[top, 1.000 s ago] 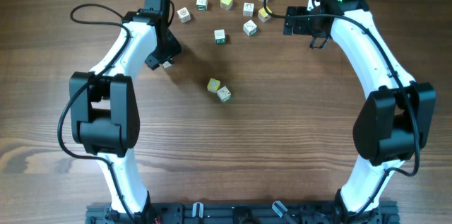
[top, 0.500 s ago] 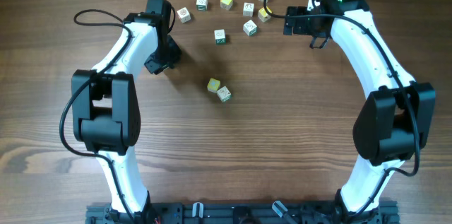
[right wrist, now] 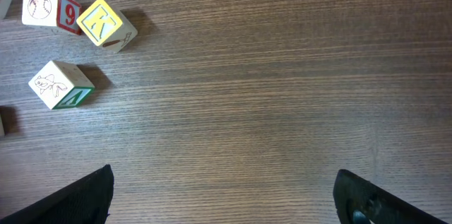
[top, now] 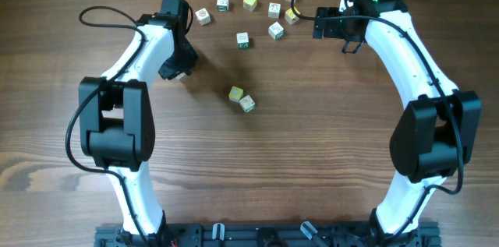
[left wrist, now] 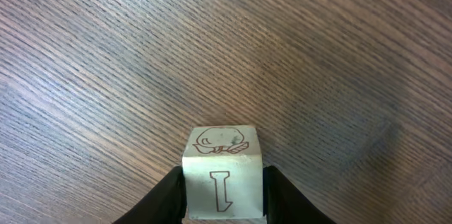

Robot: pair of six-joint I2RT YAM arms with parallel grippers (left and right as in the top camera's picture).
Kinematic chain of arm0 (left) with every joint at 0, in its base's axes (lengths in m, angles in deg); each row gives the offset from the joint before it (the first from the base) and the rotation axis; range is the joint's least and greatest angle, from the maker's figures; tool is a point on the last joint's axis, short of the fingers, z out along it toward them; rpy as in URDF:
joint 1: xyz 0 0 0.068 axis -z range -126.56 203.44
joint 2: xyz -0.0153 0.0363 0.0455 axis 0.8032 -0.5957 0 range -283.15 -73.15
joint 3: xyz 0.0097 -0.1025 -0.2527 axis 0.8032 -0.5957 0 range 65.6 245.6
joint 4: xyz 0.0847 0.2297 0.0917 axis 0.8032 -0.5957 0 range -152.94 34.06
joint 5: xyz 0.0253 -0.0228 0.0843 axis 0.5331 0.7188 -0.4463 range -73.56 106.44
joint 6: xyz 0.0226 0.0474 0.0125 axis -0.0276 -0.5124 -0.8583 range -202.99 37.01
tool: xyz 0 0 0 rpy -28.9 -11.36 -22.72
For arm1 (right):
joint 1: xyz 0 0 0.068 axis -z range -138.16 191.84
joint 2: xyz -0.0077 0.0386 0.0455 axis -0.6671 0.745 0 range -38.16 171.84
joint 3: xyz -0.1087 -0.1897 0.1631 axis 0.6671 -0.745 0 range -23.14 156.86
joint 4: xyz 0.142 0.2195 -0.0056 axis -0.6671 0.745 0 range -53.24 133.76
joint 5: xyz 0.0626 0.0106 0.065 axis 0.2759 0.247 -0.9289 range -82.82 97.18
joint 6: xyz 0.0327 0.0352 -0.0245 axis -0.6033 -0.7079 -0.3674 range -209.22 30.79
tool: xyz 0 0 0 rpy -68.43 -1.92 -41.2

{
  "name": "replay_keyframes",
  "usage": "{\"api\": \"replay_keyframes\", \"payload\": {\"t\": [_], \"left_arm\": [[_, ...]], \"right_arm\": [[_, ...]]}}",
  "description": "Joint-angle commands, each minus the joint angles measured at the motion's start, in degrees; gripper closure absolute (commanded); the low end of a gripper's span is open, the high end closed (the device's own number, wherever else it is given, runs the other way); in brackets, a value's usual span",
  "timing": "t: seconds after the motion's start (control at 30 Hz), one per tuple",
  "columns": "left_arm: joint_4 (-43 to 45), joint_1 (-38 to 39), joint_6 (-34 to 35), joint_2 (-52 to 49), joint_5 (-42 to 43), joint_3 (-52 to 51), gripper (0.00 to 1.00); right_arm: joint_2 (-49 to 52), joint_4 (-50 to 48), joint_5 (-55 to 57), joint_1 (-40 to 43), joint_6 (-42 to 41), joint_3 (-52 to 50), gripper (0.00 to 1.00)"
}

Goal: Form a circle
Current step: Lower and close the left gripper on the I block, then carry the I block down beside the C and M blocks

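While left jaws pinch, a cube (left wrist: 223,174) sits between.

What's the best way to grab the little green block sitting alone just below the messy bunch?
Come straight down from above and pinch two opposite flat sides of the green block. It sits flat on the table with bare wood all around, so there should be room on either side without bumping neighbours.
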Motion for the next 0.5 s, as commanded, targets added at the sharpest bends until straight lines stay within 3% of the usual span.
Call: {"api": "replay_keyframes", "payload": {"t": [0.0,0.23,0.47], "left_arm": [[-1.62,0.33,-0.33,-0.98,6.14,-0.37,0.65],[-8.15,0.33,-0.31,-0.96,14.08,-0.37,0.67],[-13.53,0.33,-0.33,-0.96,14.93,-0.37,0.64]], "right_arm": [[0.11,-0.15,0.61,-0.2,0.52,0.57,0.0],[0.11,-0.15,0.61,-0.2,0.5,0.57,0.0],[0.11,-0.13,0.61,-0.2,0.52,0.57,0.0]]}}
